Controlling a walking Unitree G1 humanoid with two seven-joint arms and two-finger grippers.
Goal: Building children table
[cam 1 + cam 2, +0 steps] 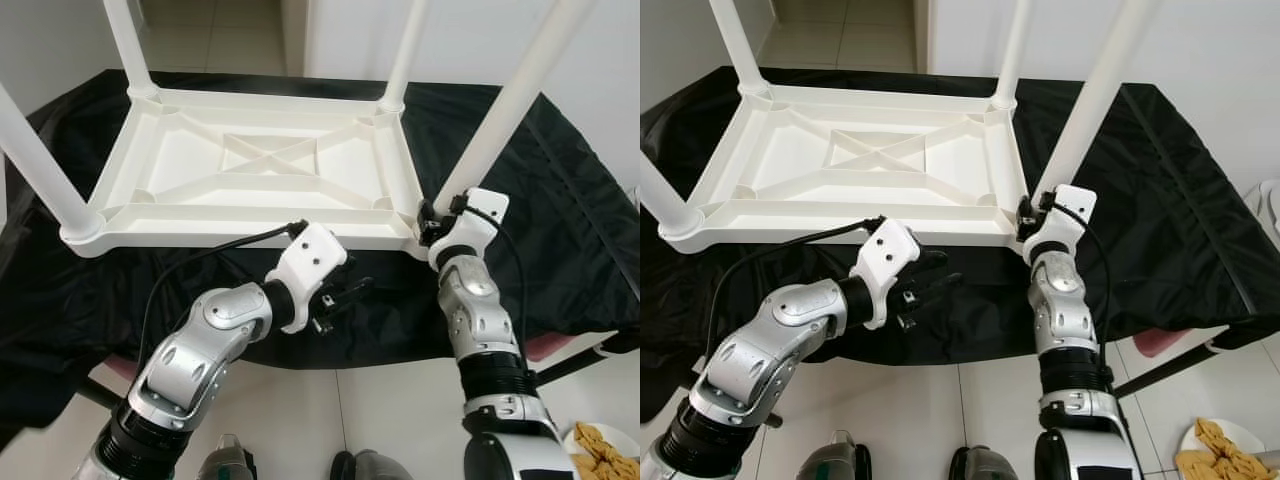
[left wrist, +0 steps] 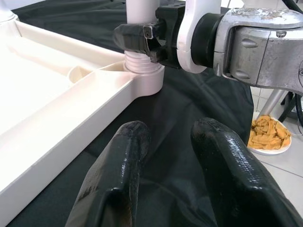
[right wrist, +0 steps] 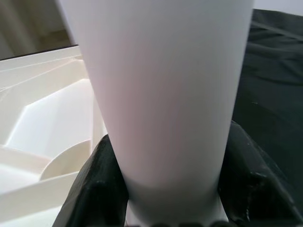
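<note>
A white plastic children's table [image 1: 250, 165] lies upside down on a black cloth [image 1: 560, 200], its legs pointing up. My right gripper [image 1: 432, 222] is shut on the base of the near right leg [image 1: 510, 110], just above its threaded socket at the table's corner. In the right wrist view that leg [image 3: 161, 85] stands between the black fingers [image 3: 99, 179]. My left gripper [image 1: 345, 295] hovers open over the cloth just in front of the table's near edge, left of that corner, with nothing between its fingers [image 2: 118, 165].
The black cloth covers a low surface whose front edge drops to a tiled floor. A white plate [image 1: 600, 450] with yellow-brown pieces sits on the floor at the right. A white wall stands behind the table. The near left leg [image 1: 40, 165] rises at the left.
</note>
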